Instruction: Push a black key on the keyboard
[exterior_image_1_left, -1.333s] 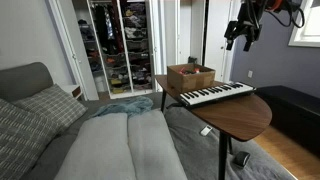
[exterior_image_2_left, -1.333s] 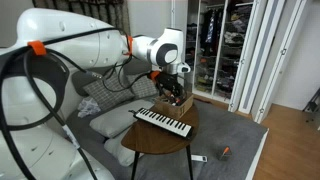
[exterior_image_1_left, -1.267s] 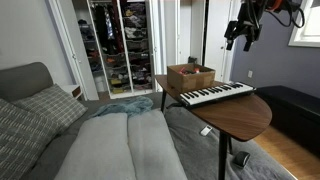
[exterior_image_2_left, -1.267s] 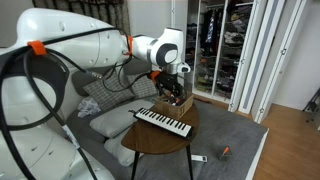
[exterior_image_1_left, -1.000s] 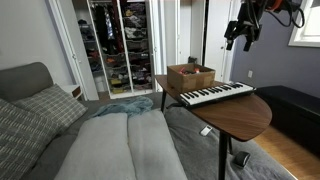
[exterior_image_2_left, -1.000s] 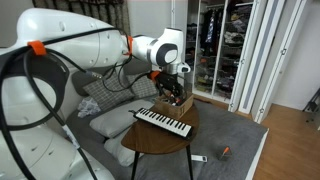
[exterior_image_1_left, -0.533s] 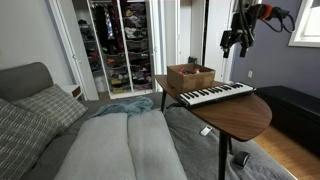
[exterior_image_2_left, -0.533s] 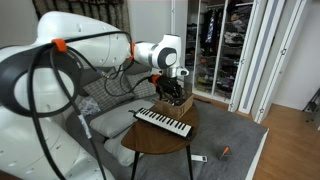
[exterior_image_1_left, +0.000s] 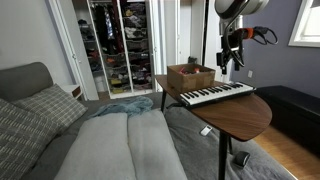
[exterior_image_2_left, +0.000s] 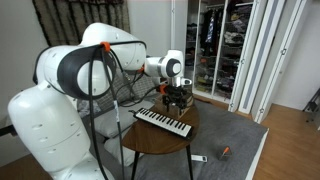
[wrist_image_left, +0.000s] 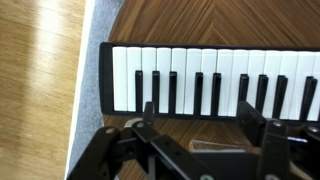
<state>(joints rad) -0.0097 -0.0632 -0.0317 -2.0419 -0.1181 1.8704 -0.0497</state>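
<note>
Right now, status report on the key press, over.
Gripper open, hanging above the keyboard, no contact. Black keys uncovered in wrist view. Cardboard box beside it, not in the way.

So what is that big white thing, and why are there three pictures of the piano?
The big white thing is a robot arm. Two cameras stand in the room and watch it from different spots. A third camera sits on its wrist and looks down, so there you see the keys up close. On the wooden table lie a piano keyboard and a brown cardboard box. The arm's hand hangs above the keyboard, open and holding nothing.
</note>
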